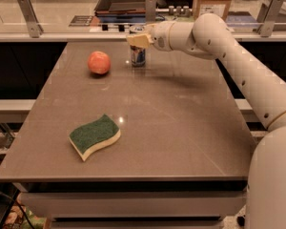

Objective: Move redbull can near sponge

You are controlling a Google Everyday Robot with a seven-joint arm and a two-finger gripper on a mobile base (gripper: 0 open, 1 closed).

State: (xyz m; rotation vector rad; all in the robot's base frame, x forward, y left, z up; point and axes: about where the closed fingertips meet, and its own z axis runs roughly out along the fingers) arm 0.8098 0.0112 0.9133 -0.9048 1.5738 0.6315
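The redbull can (137, 57) stands upright on the table near its far edge, right of the orange-red ball. My gripper (138, 39) reaches in from the right and sits over the can's upper part, hiding a band below its top. The can's base rests on the table. The sponge (94, 136), dark green on top with pale yellow foam below, lies flat near the front left of the table, far from the can.
An orange-red round fruit (99, 62) sits left of the can. The brown table (181, 128) has a rail with metal brackets (28, 15) behind its far edge. My white arm (238, 66) stretches along the right side.
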